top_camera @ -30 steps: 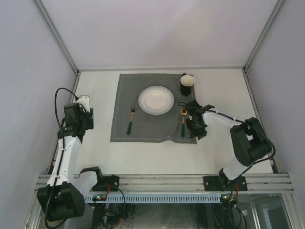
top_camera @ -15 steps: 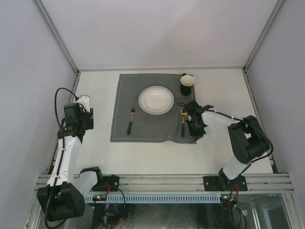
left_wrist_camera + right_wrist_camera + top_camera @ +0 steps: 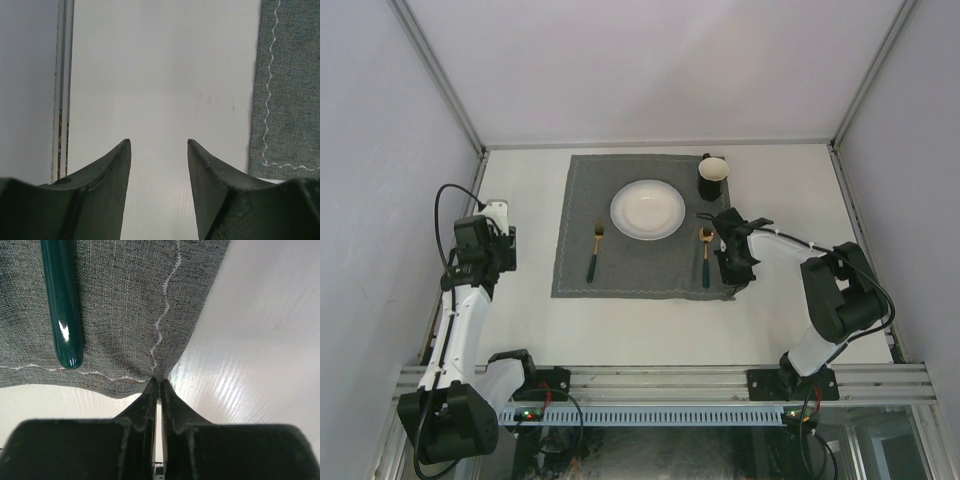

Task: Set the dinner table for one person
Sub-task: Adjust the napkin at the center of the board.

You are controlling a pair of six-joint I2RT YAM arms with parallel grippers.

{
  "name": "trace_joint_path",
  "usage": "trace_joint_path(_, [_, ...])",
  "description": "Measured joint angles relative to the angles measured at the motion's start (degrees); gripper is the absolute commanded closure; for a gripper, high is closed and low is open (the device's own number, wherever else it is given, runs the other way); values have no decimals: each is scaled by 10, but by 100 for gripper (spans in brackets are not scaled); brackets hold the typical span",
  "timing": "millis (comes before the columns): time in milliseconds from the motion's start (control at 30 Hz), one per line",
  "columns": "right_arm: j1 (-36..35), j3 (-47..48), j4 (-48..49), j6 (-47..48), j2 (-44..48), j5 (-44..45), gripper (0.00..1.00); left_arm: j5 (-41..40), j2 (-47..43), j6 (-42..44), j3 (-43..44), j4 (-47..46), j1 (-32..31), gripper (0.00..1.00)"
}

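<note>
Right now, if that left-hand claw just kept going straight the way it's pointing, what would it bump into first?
The dinner table top, as far as the wrist view shows: the left gripper points, jaws open, down at a slant towards bare dinner table, between the side rail and the grey mat. Its height is unclear.

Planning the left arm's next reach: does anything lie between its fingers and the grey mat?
Nothing visible does: only dinner table surface lies between the left gripper and the mat edge.
</note>
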State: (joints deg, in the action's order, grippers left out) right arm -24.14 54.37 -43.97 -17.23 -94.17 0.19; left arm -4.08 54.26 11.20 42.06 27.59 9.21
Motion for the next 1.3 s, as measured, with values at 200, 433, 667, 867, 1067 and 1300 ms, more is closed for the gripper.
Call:
trace_joint_path(200, [8, 0, -6, 1, 6, -1, 100, 0, 0, 0, 0, 0, 0, 47])
trace_joint_path(433, [9, 0, -13, 4, 16, 0, 100, 0, 0, 0, 0, 0, 0, 47])
trace_joint_path(667, [9, 0, -19, 4, 27, -1, 100, 0, 0, 0, 0, 0, 0, 47])
trace_joint_path(867, [9, 0, -21, 3, 25, 2, 100, 0, 0, 0, 0, 0, 0, 47])
trace_joint_path(1067, [8, 2, -22, -5, -7, 17, 100, 0, 0, 0, 0, 0, 0, 47])
trace_joint_path(1300, [5, 3, -24, -10, -8, 27, 89, 0, 0, 0, 0, 0, 0, 47])
